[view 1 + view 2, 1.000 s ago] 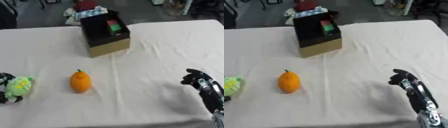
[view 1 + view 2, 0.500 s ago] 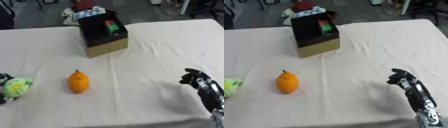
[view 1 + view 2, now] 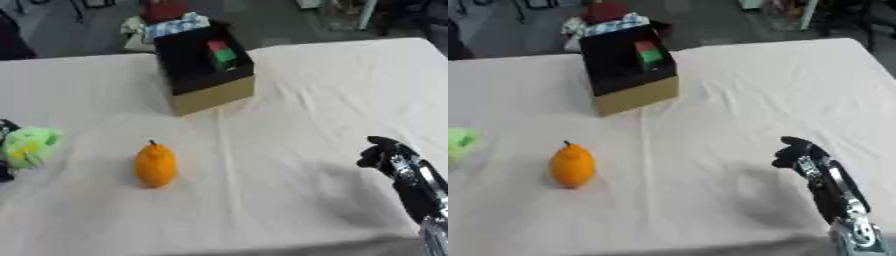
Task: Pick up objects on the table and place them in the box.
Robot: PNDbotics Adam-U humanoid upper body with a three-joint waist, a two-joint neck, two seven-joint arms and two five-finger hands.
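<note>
White cloth covers the table (image 3: 332, 90), creased down the middle, with dim clutter on the floor beyond its far edge.

At the lower right the right hand (image 3: 385, 154) hangs over bare cloth with its fingers open and nothing in them, well apart from every object. At the far left edge the left hand (image 3: 5, 127) shows only as a dark sliver beside a green toy (image 3: 30, 146); it grips the toy.

An orange fruit with a small stem (image 3: 156, 165) stands alone left of centre, untouched. Farther back sits the box (image 3: 208, 95) (black inside, tan outside), already holding a red and a green block (image 3: 220, 51).

So the job looks partly done: two pieces are in, the fruit and the toy remain. No brand, label or writing is readable anywhere.
</note>
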